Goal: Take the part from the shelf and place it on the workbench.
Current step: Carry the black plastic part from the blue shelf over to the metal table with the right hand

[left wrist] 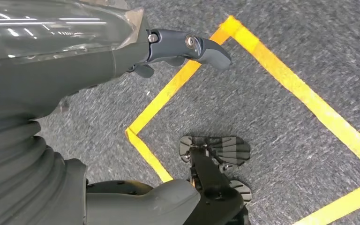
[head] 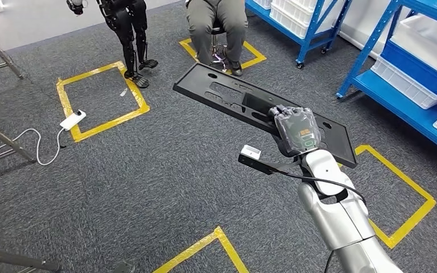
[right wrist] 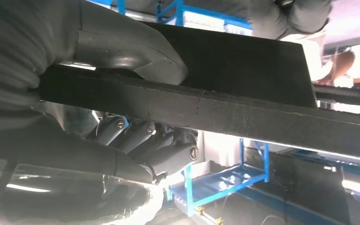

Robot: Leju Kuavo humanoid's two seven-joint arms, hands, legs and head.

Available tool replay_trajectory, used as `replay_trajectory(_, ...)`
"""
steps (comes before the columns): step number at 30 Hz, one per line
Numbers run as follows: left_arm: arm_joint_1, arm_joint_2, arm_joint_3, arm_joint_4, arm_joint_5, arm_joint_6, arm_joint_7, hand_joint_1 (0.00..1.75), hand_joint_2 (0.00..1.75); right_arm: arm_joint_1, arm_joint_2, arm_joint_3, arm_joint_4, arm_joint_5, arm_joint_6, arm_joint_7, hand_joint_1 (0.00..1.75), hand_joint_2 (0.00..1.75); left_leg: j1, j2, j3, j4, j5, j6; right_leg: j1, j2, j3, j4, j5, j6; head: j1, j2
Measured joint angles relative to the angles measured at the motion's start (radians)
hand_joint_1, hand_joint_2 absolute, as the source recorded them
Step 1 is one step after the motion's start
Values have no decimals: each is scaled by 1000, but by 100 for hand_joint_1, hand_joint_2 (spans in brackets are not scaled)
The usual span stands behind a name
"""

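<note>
Grey carpet floor (head: pixel 165 187) marked with yellow tape squares (head: pixel 99 102); blue shelves (head: pixel 409 85) with white bins stand at right, and a seated person (head: pixel 216 28) is ahead. The right robot hand (head: pixel 296 128) grips the long black part (head: pixel 233 99) above the floor, thumb (right wrist: pixel 131 54) opposing fingers (right wrist: pixel 145 140). The left robot hand (left wrist: pixel 122 51) holds nothing, fingers apart.

No text, label, brand, number or sign can be read on anything here.
</note>
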Motion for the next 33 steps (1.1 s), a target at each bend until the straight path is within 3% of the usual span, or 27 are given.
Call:
replay_trajectory(2, 4, 1, 0, 0, 0, 0, 0, 0, 175, 0, 4, 1, -2, 2, 0, 0, 175, 175, 1, -10, -5, -1, 1, -8, -1, -13, 3, -6, 4, -12, 0, 0)
replay_trajectory(4, 7, 2, 0, 1, 1, 0, 0, 0, 175, -1, 10, 2, -4, 5, 0, 2, 175, 175, 0, 18, -17, 22, -15, -18, -9, -29, 12, -15, 8, -26, -1, 0)
replay_trajectory(6, 5, 2, 0, 1, 2, 0, -1, 0, 175, -1, 15, 2, -6, 8, 1, 3, 175, 175, 3, 65, -62, 118, -67, -30, -11, -46, 19, -20, 7, -41, -2, 0)
replay_trajectory(8, 3, 2, 0, 1, 4, -1, -1, 0, 175, 0, 18, 2, -7, 11, 2, 4, 175, 175, 13, 83, -130, 246, -118, -41, -8, -64, 22, -21, 4, -49, -3, 0)
replay_trajectory(9, 3, 1, 0, 1, 5, -1, -1, 0, 175, 2, 19, 3, -7, 12, 2, 4, 175, 175, 18, 87, -151, 278, -122, -45, -8, -73, 23, -20, 2, -50, -3, 0)
replay_trajectory(10, 4, 1, 0, 1, 6, -1, -2, 0, 175, 3, 21, 3, -8, 14, 3, 4, 175, 175, 22, 91, -151, 271, -107, -49, -8, -82, 24, -20, 1, -49, -4, 0)
replay_trajectory(11, 4, 2, 0, 1, 6, -1, -2, 0, 175, 4, 22, 2, -8, 15, 3, 4, 175, 175, 26, 98, -130, 227, -78, -51, -8, -89, 26, -20, -1, -47, -4, 0)
replay_trajectory(13, 3, 2, 0, 1, 7, -1, -3, 0, 175, 4, 25, 2, -9, 17, 3, 4, 175, 175, 26, 132, -57, 89, -17, -51, -4, -104, 31, -18, -9, -37, -4, 0)
replay_trajectory(15, 1, 2, 0, 1, 7, -1, -4, 0, 175, 4, 25, 2, -11, 21, 4, 4, 175, 175, 21, 151, -15, 11, 5, -43, 3, -117, 35, -17, -16, -26, -1, 0)
replay_trajectory(17, 2, 2, 0, 1, 8, -1, -6, 0, 175, 4, 29, 2, -13, 25, 8, 4, 175, 175, 13, 136, -14, 3, 5, -29, 7, -132, 38, -18, -20, -15, 3, 0)
replay_trajectory(19, 3, 2, 0, 1, 9, -1, -8, 0, 175, 4, 34, 2, -14, 27, 12, 4, 175, 175, 10, 120, -10, -6, 10, -12, 3, -123, 29, 2, -36, -8, 3, 0)
replay_trajectory(21, 1, 2, 0, 1, 10, 0, -10, 0, 175, 4, 35, 2, -14, 30, 16, 3, 175, 175, 13, 103, -5, -12, 14, 3, -3, -86, -18, 98, -83, -13, 6, 0)
replay_trajectory(23, -1, 3, 1, 1, 11, 1, -10, 0, 175, 6, 37, 3, -14, 35, 19, 5, 175, 175, 12, 83, -5, -13, 14, 9, -5, -62, -88, 238, -135, -19, 8, 0)
replay_trajectory(24, 0, 2, 1, 1, 11, 0, -10, 0, 175, 6, 39, 3, -13, 39, 19, 7, 175, 175, 12, 71, -5, -12, 14, 9, -6, -58, -114, 283, -145, -16, 8, 0)
replay_trajectory(25, 1, 2, 1, 1, 11, 0, -10, 0, 175, 7, 41, 4, -13, 43, 20, 9, 175, 175, 13, 59, -5, -12, 14, 9, -6, -56, -123, 290, -139, -10, 9, 0)
replay_trajectory(26, 2, 1, 1, 1, 11, 0, -10, 0, 175, 6, 45, 4, -13, 47, 20, 12, 175, 175, 13, 47, -4, -11, 13, 8, -8, -53, -110, 255, -116, 0, 8, 0)
replay_trajectory(28, 1, 1, 1, 1, 11, 0, -10, 0, 175, 4, 51, 4, -13, 53, 22, 14, 175, 175, 13, 24, -5, -5, 11, 2, -18, -31, -50, 114, -53, 17, 10, 0)
replay_trajectory(29, 1, 1, 1, 1, 11, 0, -9, 0, 175, 3, 54, 4, -13, 56, 24, 14, 175, 175, 12, 15, -7, -1, 8, -3, -21, -18, -23, 56, -28, 19, 9, 0)
replay_trajectory(31, 2, 1, 1, 1, 10, 0, -7, 0, 175, 4, 63, 3, -13, 60, 32, 14, 175, 175, 11, 0, -15, 6, 7, -15, -22, -5, -5, 14, -11, 10, 9, 0)
replay_trajectory(33, 6, 1, 1, 1, 10, 0, -3, 0, 175, 2, 70, 2, -13, 62, 39, 14, 175, 175, 15, -4, -19, 7, 7, -26, -20, -20, -3, 14, -7, -6, 8, 0)
